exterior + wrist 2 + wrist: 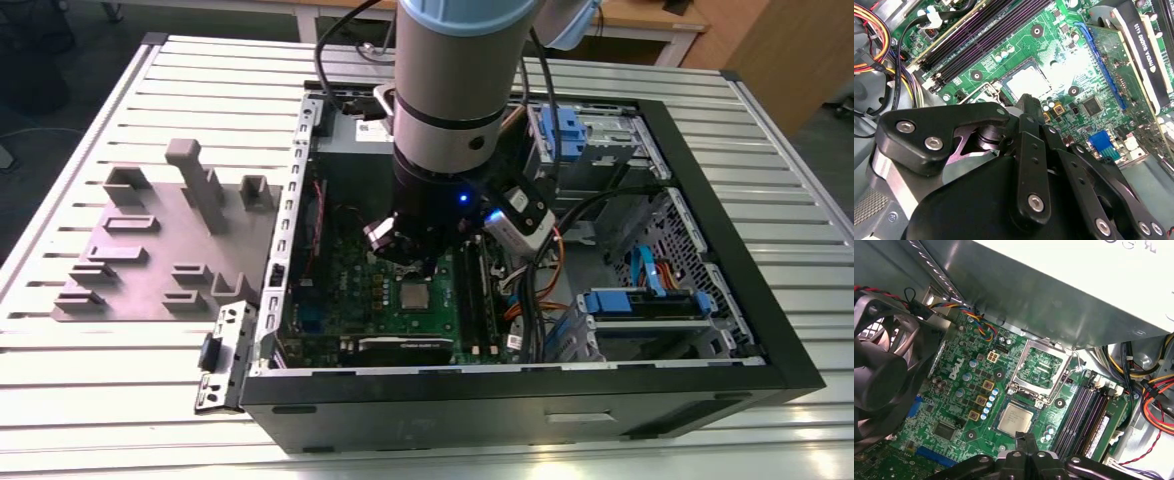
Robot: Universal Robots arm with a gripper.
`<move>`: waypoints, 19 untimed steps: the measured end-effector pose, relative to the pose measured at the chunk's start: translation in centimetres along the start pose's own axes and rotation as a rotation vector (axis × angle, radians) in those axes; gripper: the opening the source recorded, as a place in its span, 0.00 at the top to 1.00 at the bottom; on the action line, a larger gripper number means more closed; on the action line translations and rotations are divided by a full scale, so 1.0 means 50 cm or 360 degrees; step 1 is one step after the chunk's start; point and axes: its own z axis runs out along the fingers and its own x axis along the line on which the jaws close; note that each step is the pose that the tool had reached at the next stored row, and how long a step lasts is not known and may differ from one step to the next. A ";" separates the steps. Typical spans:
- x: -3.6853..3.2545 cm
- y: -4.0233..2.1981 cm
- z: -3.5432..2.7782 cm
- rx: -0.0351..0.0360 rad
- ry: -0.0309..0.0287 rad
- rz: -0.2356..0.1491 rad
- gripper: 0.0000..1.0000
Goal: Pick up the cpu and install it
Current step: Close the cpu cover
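The cpu (1015, 419) is a small silver-grey square lying flat in its socket on the green motherboard (956, 390). The socket's metal frame (1040, 367) stands swung open beside it. In the exterior view the cpu (416, 296) sits just in front of the arm inside the open computer case (694, 340). My gripper (1027, 441) hovers a little above the chip's edge, its black fingertips pressed together with nothing between them. In the second wrist view the gripper (1027, 103) overlaps the near edge of the brightly lit cpu (1031, 82).
A black case fan (884, 365) and memory slots (1081, 412) flank the socket. Cable bundles (1154, 395) and blue drive bays (647, 302) fill the case on the exterior view's right. An expansion card (400, 350) lies at the front. A grey fixture plate (147, 255) lies outside on the exterior view's left.
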 end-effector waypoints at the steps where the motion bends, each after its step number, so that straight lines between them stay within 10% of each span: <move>1: 0.000 0.000 0.000 0.0000 0.00000 0.0000 0.89; 7: 0.000 0.000 0.000 0.0000 0.00002 -0.0018 0.89; 19: 0.000 0.000 0.002 -0.0003 0.00033 -0.0342 0.89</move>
